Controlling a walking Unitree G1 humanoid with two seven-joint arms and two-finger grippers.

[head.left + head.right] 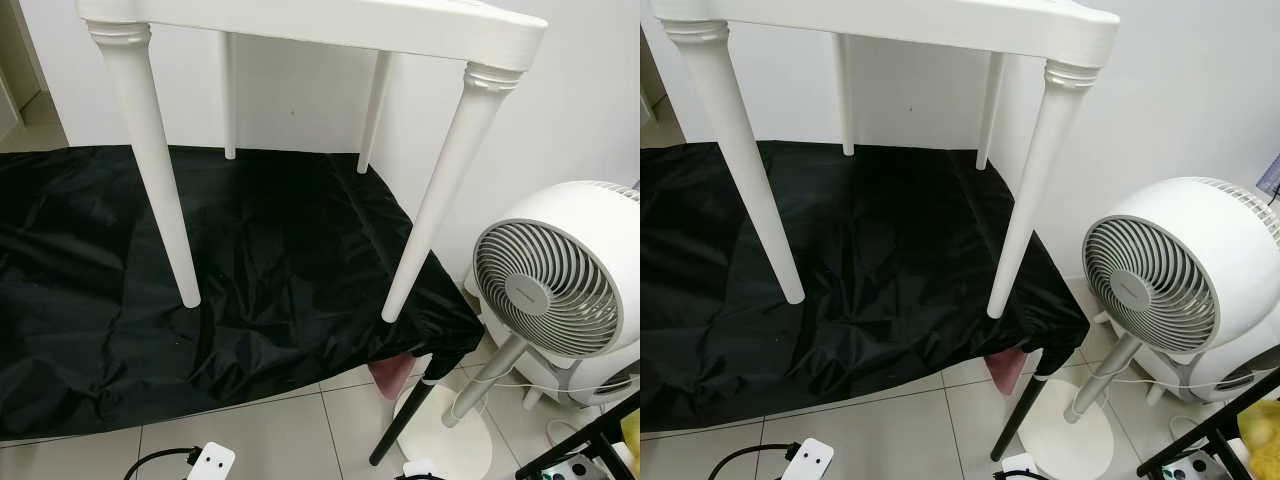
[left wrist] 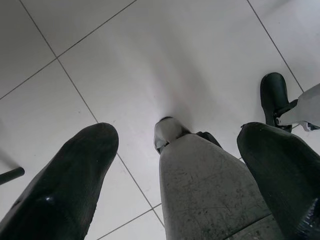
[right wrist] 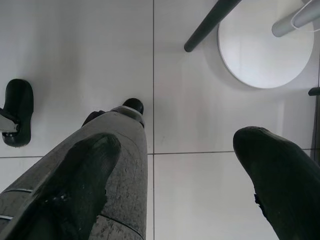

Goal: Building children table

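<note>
A white children's table (image 1: 300, 25) stands upright on a black cloth (image 1: 270, 270) spread over a black-legged table. Its two near legs (image 1: 160, 180) (image 1: 440, 190) rest on the cloth, the right one close to the cloth's edge. Two thinner-looking far legs (image 1: 229, 95) (image 1: 372, 110) stand by the white wall. Both arms hang idle. The left gripper (image 2: 177, 134) is open above bare tiles, beside my own grey leg. The right gripper (image 3: 175, 142) is open too, with nothing between its fingers.
A white floor fan (image 1: 560, 280) with a round base (image 1: 440, 430) stands right of the table. A black pole (image 1: 400, 425) slants from under the cloth's corner, over something pink (image 1: 392, 375). A white part of my own arm with a black cable shows above the near tiles.
</note>
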